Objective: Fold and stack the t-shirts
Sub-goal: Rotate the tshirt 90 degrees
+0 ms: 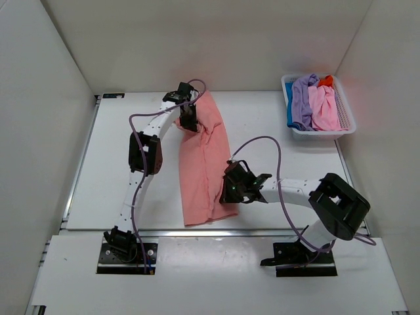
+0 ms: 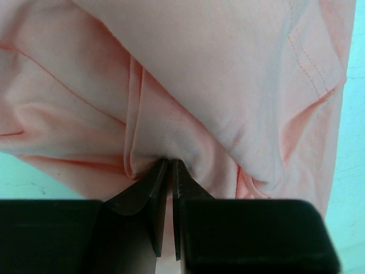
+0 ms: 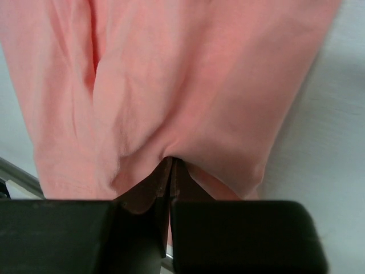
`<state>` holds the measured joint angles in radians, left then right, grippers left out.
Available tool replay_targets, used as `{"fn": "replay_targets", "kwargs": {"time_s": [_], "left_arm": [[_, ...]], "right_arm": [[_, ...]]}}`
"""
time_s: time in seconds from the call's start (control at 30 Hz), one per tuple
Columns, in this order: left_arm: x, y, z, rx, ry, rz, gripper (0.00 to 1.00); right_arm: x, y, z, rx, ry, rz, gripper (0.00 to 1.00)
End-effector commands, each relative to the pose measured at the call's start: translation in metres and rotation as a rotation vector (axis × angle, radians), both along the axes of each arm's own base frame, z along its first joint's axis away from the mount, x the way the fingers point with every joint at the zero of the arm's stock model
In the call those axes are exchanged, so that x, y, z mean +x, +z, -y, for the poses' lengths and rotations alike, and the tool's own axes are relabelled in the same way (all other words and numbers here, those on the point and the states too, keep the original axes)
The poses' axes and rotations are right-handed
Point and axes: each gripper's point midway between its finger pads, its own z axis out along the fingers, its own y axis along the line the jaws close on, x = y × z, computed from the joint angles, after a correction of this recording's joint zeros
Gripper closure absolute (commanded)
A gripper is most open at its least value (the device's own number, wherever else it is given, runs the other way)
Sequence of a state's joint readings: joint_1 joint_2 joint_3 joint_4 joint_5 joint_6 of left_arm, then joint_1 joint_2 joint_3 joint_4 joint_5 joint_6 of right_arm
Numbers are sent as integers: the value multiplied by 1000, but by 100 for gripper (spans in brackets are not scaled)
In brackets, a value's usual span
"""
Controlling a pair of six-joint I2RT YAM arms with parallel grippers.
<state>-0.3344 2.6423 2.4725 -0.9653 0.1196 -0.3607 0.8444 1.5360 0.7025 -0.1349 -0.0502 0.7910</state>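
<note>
The salmon-pink t-shirt (image 1: 203, 164) lies on the bench (image 1: 111, 177) as a long narrow strip running from the far side toward the near edge, between the two arms. The other t-shirts (image 1: 314, 104), in lavender, light pink, blue and orange-red, sit heaped in the white basket (image 1: 348, 126) at the far right corner, well apart from the work.

The left arm (image 1: 146, 154) reaches to the far end of the strip. Its wrist view shows its jaws pressed nearly together, with a pleat of the salmon-pink cloth (image 2: 188, 85) gathered at their tips. The right arm (image 1: 308, 191) comes in from the side near the lower right edge of the shirt, and its jaws are likewise pinched narrow on a bunch of fabric (image 3: 171, 85).

The cloth looks light, thin and limp. It will likely sag between the two holds, crease wherever it is bunched, and drag along the bench rather than slide cleanly. It has no stiffness to carry a fold, so each fold needs both ends moved together. The best holds are probably stitched edges such as the hem, a sleeve seam or the shoulder. There the pinch takes every layer and is less likely to slip than on a loose mid-panel pleat.
</note>
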Motion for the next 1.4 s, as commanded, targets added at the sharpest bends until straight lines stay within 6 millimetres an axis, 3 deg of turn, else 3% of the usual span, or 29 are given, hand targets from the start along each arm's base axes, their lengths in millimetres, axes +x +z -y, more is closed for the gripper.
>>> {"fn": "replay_targets", "kwargs": {"time_s": [0.0, 0.17, 0.37, 0.53, 0.63, 0.73, 0.83, 0.87, 0.93, 0.97, 1.0, 1.03, 1.07, 1.13, 1.17, 1.23, 1.27, 1.37], "left_arm": [[-2, -1, -6, 21, -10, -21, 78], [14, 12, -12, 23, -15, 50, 79], [26, 25, -34, 87, 10, 119, 80], [49, 43, -50, 38, 68, 180, 67], [62, 63, -53, -25, 86, 231, 55], [63, 98, -43, -113, 62, 278, 49], [48, 172, -22, -235, -2, 360, 42], [39, 173, -17, -261, -14, 334, 40], [7, 198, -14, -276, -38, 331, 36], [-1, 200, -14, -272, -42, 333, 35], [-28, 199, -15, -258, -48, 308, 33], [-53, 198, -17, -258, -52, 295, 32], [-65, 195, -19, -255, -38, 283, 32], [-129, 170, -27, -241, -31, 183, 31], [-146, 164, -30, -233, -27, 160, 31], [-210, 129, -40, -165, -21, 79, 31], [-227, 123, -37, -161, -32, 63, 30], [-303, 72, -53, -139, -8, -52, 29]], "right_arm": [[-54, -51, 44, -227, 48, -177, 100], [-77, -54, 46, -198, 107, -225, 100], [-99, -58, 58, -216, 170, -271, 99], [-94, -57, 70, -261, 184, -259, 100], [-79, -53, 69, -242, 197, -224, 100], [-58, -43, 61, -170, 242, -152, 100], [-36, -23, 43, -58, 333, -18, 99], [-26, -13, 38, -43, 353, 32, 99], [-9, 9, 29, -28, 373, 116, 92], [-2, 24, 24, -18, 381, 168, 86], [4, 31, 24, -17, 374, 183, 82], [12, 44, 23, -2, 350, 219, 71], [16, 55, 25, 27, 315, 228, 63], [17, 61, 34, 63, 273, 215, 52], [16, 67, 36, 79, 256, 208, 51], [10, 64, 48, 68, 213, 177, 50], [5, 63, 54, 68, 192, 158, 50], [-15, 49, 67, 63, 150, 68, 46]]}}
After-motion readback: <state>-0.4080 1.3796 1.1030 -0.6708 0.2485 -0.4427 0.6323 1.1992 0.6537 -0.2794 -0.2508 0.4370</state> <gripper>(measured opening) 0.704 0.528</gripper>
